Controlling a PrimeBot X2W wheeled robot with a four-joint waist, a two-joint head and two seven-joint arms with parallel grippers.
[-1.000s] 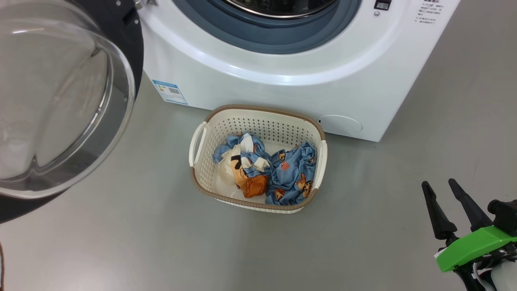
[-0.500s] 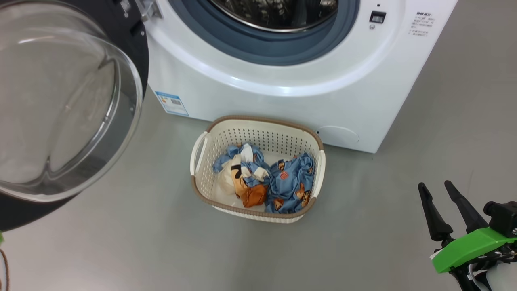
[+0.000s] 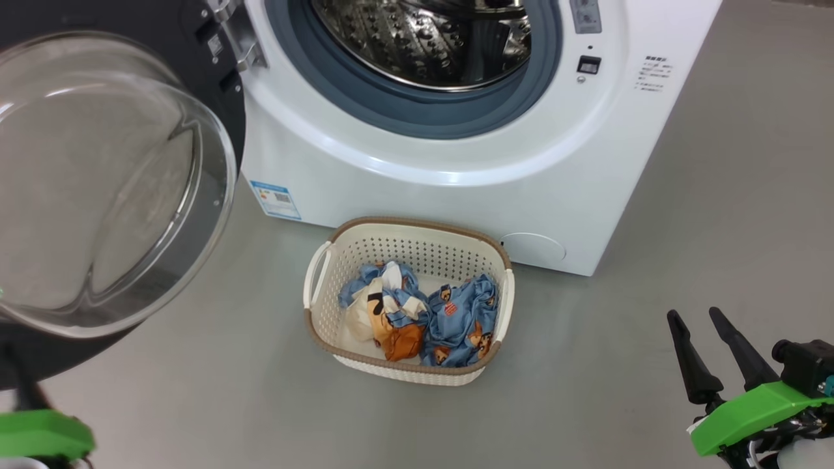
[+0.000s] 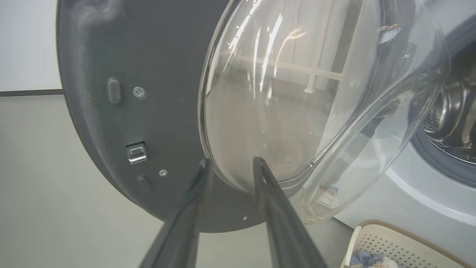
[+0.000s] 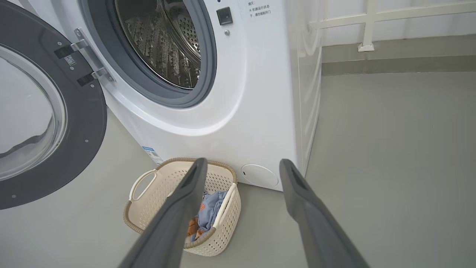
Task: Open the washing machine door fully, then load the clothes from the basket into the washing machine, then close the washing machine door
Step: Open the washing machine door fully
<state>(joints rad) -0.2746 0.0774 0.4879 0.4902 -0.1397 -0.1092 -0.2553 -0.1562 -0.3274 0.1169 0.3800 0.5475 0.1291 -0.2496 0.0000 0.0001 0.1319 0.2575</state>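
The washing machine (image 3: 456,195) stands at the top of the head view with its steel drum (image 3: 430,39) exposed. Its door (image 3: 98,195) hangs open at the left, the glass bowl facing me. The basket (image 3: 417,225) sits on the floor in front of the machine and holds the blue and orange clothes (image 3: 449,319). In the left wrist view my left gripper (image 4: 230,162) is close to the door's dark inner rim (image 4: 122,111), its fingers a little apart with nothing between them. My right gripper (image 3: 694,316) hovers open to the right of the basket, well clear of it.
Bare grey floor (image 5: 390,149) stretches right of the machine. A white rail (image 5: 368,26) runs along the back wall. The left arm's green mount (image 3: 39,433) shows at the head view's lower left corner, below the door.
The head camera has tilted up, so more of the drum shows and the basket sits lower in the picture. The left arm's green mount has come into the lower left corner.
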